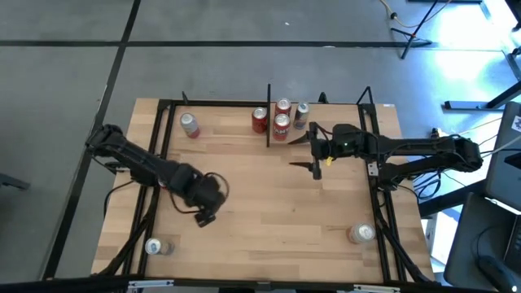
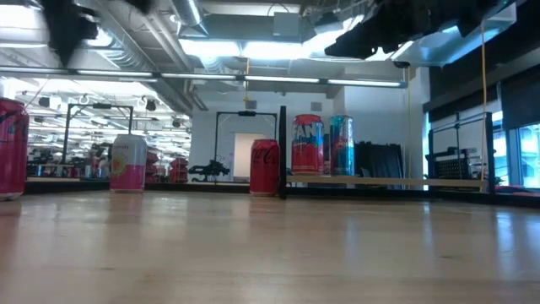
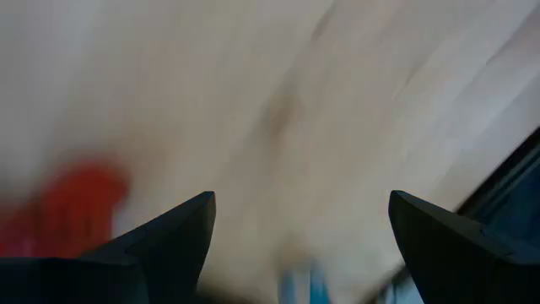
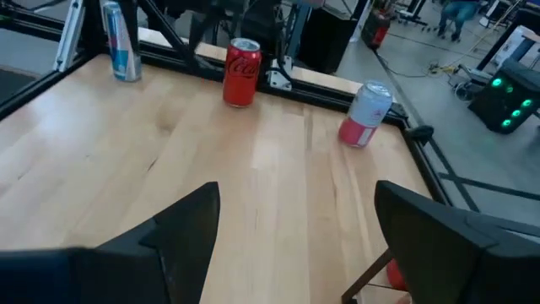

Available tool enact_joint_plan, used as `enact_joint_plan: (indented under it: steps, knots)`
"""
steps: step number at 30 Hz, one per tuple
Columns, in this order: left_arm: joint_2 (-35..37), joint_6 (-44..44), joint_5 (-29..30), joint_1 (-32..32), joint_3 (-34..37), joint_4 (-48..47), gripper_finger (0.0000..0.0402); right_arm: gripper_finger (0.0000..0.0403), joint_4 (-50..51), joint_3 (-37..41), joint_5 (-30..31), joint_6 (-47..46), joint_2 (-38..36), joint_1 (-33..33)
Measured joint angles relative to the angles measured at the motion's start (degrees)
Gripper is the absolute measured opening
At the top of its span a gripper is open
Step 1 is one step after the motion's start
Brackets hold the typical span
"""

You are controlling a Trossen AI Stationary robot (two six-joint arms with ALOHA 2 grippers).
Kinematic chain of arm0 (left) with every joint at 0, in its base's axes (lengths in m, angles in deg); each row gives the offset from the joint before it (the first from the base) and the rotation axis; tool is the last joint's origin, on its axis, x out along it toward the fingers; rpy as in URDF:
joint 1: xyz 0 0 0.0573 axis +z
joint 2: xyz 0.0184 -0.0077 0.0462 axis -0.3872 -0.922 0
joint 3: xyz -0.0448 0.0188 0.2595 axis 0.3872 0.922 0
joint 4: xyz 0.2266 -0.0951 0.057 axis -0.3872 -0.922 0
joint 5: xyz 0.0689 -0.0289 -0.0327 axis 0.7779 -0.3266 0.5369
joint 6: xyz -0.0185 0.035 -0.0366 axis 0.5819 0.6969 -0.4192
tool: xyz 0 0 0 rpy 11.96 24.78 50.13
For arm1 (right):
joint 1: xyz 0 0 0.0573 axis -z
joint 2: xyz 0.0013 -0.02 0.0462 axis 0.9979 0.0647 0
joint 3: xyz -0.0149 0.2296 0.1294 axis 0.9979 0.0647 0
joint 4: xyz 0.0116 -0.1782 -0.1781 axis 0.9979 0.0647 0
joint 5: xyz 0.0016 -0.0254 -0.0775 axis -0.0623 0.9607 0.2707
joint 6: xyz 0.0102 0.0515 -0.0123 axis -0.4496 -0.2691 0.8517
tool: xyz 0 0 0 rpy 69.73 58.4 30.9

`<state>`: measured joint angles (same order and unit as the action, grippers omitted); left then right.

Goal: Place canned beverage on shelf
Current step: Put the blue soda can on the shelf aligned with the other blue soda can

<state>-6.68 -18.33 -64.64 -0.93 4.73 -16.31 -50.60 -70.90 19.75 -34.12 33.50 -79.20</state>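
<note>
Right hand (image 1: 317, 151) empty, fingers spread, hovering just beside the shelf (image 1: 326, 110) on its near side. The shelf carries three upright cans — two red (image 1: 282, 107), one blue-silver (image 1: 302, 111). A red cola can (image 1: 259, 120) stands just outside the shelf's black upright, close to the right hand. A pink can (image 1: 190, 124) is farther along the surface's back edge. Left hand (image 1: 205, 213) released, holding nothing, well away from the shelf — right arm is better placed.

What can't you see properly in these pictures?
- Left wrist view: motion blur smears a red shape; can't tell what it is.
- Low view: red can cut off by the picture's edge.
- High view: two front-corner cans too small to read.
</note>
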Motion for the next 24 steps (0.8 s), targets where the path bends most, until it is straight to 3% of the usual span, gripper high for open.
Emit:
enact_joint_plan:
  steps: [4, 10, 24]
  knots:
    - [0.00, -13.81, -5.83, -6.77, 0.00, -5.34, 0.0333, 0.0301, 1.18, 0.00, 0.03, 2.30, 0.04, 0.03]
    - [0.00, -30.79, -8.64, -15.82, 0.00, -5.93, 0.0333, 0.0301, 0.48, 0.00, 0.03, 3.96, 0.04, 0.04]
    - [0.00, -53.03, -9.14, -29.84, 0.02, -1.90, 0.0333, 0.0301, -0.66, 0.00, 0.05, 4.25, 0.04, 0.04]
